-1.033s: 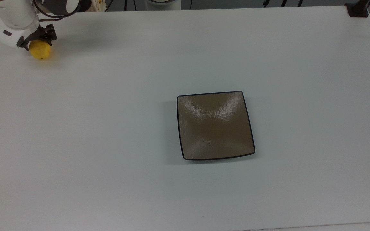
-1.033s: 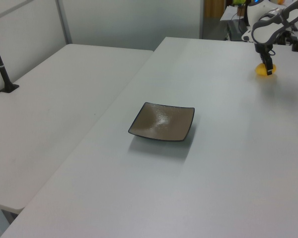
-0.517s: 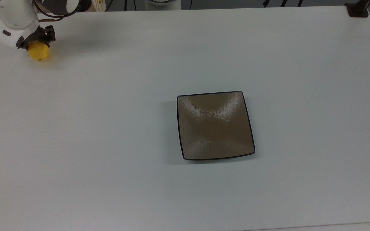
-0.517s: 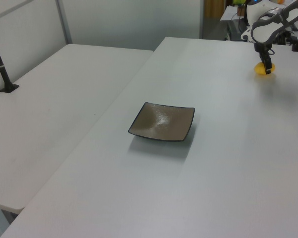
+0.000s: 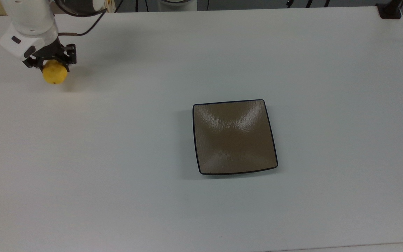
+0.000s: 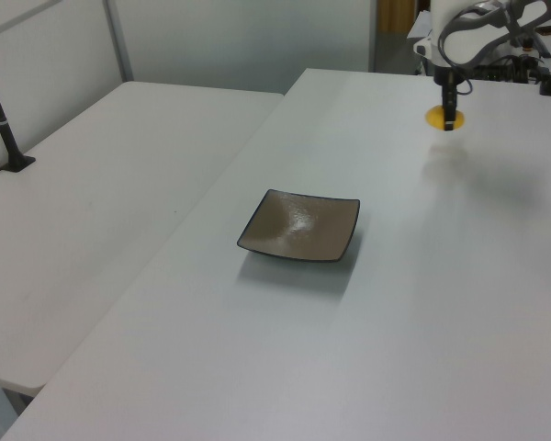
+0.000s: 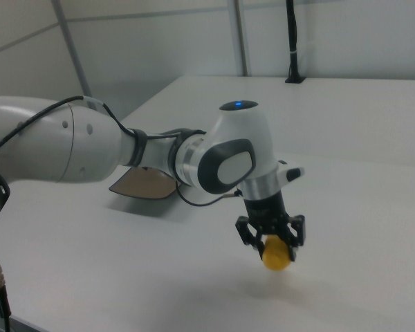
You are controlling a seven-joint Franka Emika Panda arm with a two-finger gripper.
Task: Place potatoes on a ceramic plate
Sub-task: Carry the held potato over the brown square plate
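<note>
- Since a second ago, the gripper (image 5: 55, 63) and the potato (image 5: 55, 72) have shifted toward the top view's right and slightly down, from the far top-left corner to a spot a little further in; the plate (image 5: 234, 137) has not moved.
- Top view: the white arm (image 5: 30, 21) reaches in from the top-left corner. Its dark fingers (image 5: 69, 57) are closed onto the upper part of the yellow potato, which hangs below them. A faint shadow lies on the table (image 5: 117, 157) just beside the potato on the top view's right. The square brown plate sits bare, right of centre, well apart from the potato.
- Left view: the gripper (image 6: 449, 118) points straight down at the far right of the table (image 6: 422, 303), with the potato (image 6: 437, 118) held at its tip. A soft shadow lies on the surface below it, apart from the potato, so the potato is clear of the table. The plate (image 6: 300, 226) lies near the middle of the table, well apart from the gripper.
- Right view: the arm (image 7: 124, 149) stretches in from the right view's left and bends downward. The gripper (image 7: 272, 238) has both fingers (image 7: 295, 232) clamped against the sides of the potato (image 7: 276, 254), which hangs above the table (image 7: 346, 194) over its own shadow. A corner of the plate (image 7: 142, 182) shows behind the arm.
</note>
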